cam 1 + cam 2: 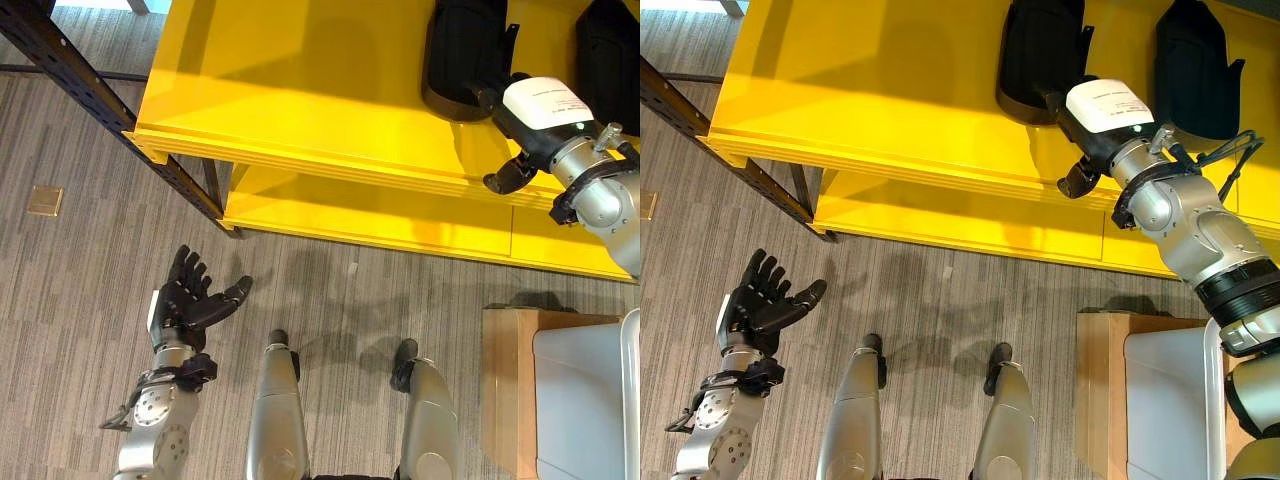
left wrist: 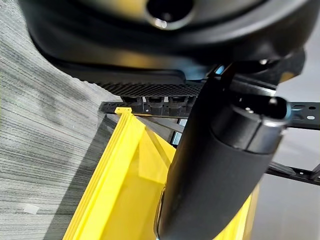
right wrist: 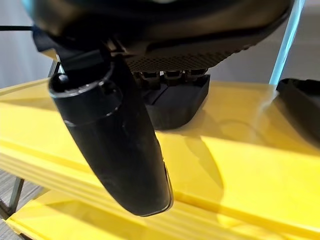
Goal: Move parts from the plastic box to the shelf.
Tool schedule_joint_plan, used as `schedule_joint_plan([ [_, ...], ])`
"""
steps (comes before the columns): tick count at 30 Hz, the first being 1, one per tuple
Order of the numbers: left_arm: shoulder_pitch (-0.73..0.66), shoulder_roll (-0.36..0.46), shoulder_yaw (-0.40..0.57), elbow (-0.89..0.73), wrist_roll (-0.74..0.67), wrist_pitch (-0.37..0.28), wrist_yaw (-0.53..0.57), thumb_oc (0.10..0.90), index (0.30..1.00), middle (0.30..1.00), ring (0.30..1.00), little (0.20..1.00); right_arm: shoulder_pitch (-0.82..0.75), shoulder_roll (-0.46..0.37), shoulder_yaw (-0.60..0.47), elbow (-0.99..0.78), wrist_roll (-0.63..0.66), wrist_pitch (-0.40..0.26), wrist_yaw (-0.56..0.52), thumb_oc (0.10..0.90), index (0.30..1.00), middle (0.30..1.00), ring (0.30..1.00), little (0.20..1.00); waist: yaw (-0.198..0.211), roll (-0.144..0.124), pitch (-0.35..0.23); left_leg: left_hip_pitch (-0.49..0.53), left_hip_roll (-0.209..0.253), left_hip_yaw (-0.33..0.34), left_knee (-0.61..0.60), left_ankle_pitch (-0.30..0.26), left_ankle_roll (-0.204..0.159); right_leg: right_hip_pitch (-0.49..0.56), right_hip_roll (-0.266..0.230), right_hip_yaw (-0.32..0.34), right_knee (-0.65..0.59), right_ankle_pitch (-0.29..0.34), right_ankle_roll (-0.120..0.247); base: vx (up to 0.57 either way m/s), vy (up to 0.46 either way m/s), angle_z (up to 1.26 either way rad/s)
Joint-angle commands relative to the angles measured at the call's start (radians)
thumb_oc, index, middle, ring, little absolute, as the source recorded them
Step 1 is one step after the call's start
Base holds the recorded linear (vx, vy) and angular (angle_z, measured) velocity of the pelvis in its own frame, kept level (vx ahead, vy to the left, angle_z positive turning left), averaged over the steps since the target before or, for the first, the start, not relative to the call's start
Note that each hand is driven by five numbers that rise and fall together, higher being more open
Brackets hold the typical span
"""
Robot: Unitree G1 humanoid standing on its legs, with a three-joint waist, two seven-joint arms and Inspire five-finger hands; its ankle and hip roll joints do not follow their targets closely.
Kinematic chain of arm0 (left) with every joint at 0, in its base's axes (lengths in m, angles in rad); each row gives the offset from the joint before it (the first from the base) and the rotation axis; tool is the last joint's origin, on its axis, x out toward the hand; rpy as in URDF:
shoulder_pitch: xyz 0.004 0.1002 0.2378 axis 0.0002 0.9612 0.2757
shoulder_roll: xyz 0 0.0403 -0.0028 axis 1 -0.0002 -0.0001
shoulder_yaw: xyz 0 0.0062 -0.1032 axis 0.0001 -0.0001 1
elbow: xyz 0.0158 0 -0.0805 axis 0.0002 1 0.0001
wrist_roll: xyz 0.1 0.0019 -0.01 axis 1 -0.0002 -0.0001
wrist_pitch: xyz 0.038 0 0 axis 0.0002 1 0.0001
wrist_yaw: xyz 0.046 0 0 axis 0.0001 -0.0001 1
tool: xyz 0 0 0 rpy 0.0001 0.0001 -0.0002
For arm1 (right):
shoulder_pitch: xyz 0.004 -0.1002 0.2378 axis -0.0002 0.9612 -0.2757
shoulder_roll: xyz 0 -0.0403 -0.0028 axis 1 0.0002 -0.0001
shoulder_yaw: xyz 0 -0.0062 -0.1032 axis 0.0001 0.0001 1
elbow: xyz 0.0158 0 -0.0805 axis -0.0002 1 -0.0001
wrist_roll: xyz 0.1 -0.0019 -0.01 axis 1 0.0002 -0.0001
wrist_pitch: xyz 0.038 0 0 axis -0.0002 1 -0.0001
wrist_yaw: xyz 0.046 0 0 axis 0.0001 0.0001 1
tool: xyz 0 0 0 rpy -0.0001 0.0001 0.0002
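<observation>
Black parts (image 1: 1040, 60) on yellow shelf (image 1: 890, 110), grey striped floor (image 1: 940, 330)

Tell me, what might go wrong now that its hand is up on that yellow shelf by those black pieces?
The right hand is against one black part on the yellow shelf; pulling back carelessly could drag or tip it. A second black part stands close by, so a sideways swing might knock it. The thumb hangs over the shelf's front edge and could catch there. The left hand hangs open over the floor, posing little risk.
</observation>
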Motion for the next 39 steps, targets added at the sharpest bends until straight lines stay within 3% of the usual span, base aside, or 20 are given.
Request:
schedule_joint_plan([
  [1, 0.013, 0.085, 0.054, -0.091, -0.022, -0.124, 0.010, 0.900, 1.000, 1.000, 1.000, 1.000, -0.181, -0.013, -0.039, 0.028, 0.036, 0.014, -0.085, 0.900, 1.000, 1.000, 1.000, 1.000, 0.012, -0.010, -0.018, 0.007, 0.011, -0.018, -0.086, 0.081, 0.029, 0.025, 0.004, 0.028, 0.066, -0.062, -0.036, 0.00, 0.000, 0.00],
  [17, 0.012, 0.080, 0.049, -0.088, -0.015, -0.127, 0.016, 0.900, 1.000, 1.000, 1.000, 1.000, -0.146, 0.036, -0.034, 0.103, 0.013, 0.029, -0.078, 0.900, 1.000, 1.000, 1.000, 1.000, 0.015, -0.006, -0.013, -0.009, 0.010, -0.018, -0.083, 0.081, 0.032, 0.007, 0.003, 0.032, 0.074, -0.063, -0.037, 0.00, 0.000, 0.00],
  [39, 0.004, 0.079, 0.045, -0.071, 0.007, -0.119, 0.018, 0.900, 1.000, 1.000, 1.000, 1.000, 0.007, 0.038, -0.132, 0.111, 0.015, 0.032, -0.079, 0.900, 1.000, 1.000, 1.000, 1.000, -0.003, -0.011, -0.013, -0.014, 0.014, -0.015, -0.078, 0.077, 0.033, -0.004, 0.006, 0.039, 0.072, -0.060, -0.037, 0.00, 0.000, 0.00],
])
